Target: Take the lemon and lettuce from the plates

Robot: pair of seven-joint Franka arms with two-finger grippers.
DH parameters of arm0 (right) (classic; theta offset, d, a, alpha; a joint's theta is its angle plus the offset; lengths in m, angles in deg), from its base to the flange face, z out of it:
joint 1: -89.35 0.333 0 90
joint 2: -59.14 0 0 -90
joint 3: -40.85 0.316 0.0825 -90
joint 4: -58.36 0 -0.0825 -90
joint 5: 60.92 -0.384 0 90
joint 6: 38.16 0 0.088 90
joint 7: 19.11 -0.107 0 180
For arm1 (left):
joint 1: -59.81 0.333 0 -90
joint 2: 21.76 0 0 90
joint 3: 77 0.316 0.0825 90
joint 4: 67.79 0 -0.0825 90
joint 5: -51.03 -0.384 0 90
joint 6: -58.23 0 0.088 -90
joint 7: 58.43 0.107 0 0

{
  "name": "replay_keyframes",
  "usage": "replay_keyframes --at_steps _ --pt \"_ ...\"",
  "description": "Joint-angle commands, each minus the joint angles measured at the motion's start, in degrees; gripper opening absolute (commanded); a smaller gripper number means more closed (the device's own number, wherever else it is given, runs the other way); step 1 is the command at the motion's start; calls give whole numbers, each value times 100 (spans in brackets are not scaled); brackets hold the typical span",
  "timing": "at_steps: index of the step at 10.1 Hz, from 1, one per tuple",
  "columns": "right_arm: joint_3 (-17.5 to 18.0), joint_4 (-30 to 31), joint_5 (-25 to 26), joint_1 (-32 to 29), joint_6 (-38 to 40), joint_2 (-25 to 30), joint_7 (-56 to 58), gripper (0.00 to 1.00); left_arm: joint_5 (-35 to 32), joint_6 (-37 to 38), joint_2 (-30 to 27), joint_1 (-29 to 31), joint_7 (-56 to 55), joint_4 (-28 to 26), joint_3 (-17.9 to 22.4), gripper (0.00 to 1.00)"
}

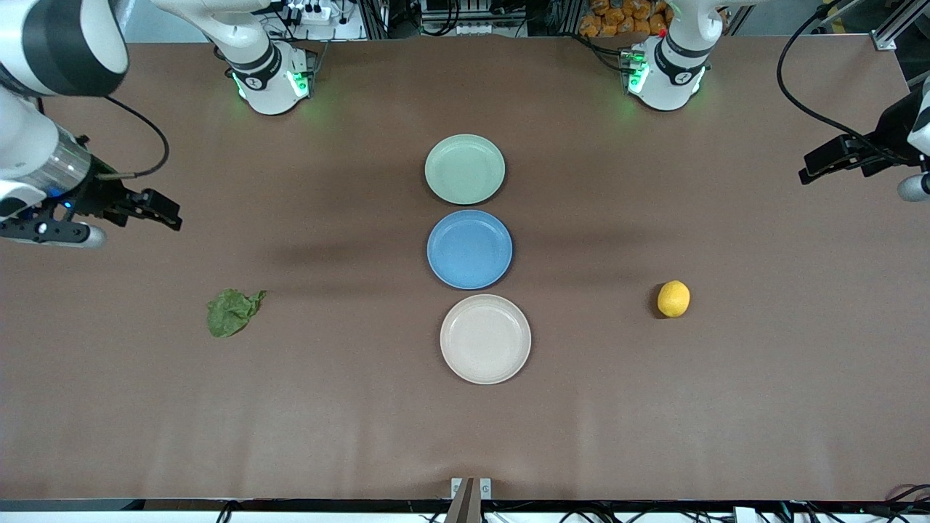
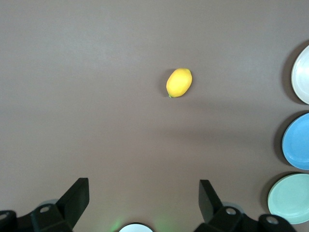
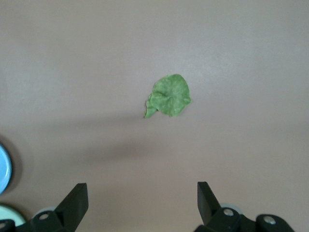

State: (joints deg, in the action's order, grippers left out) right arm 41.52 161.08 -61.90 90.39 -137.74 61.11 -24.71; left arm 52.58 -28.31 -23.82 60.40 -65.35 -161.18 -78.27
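The lemon lies on the bare table toward the left arm's end, on no plate; it also shows in the left wrist view. The lettuce lies flat on the table toward the right arm's end and shows in the right wrist view. The mint green plate and the beige plate are both empty. My left gripper is open and empty, up over the table's left-arm end. My right gripper is open and empty, up over the right-arm end.
A blue plate sits empty between the mint green and beige plates in a row down the table's middle. The brown table cover is bare around the lemon and the lettuce. Both arm bases stand along the table edge farthest from the front camera.
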Motion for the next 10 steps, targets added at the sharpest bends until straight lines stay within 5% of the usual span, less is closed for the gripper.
replay_keyframes --at_steps 1,10 --pt "30 -497 2 -43 430 -11 147 100 143 -152 135 -103 113 -74 39 100" --pt "48 -1448 -34 -16 1221 -56 139 100 56 -153 170 -67 157 31 21 100"
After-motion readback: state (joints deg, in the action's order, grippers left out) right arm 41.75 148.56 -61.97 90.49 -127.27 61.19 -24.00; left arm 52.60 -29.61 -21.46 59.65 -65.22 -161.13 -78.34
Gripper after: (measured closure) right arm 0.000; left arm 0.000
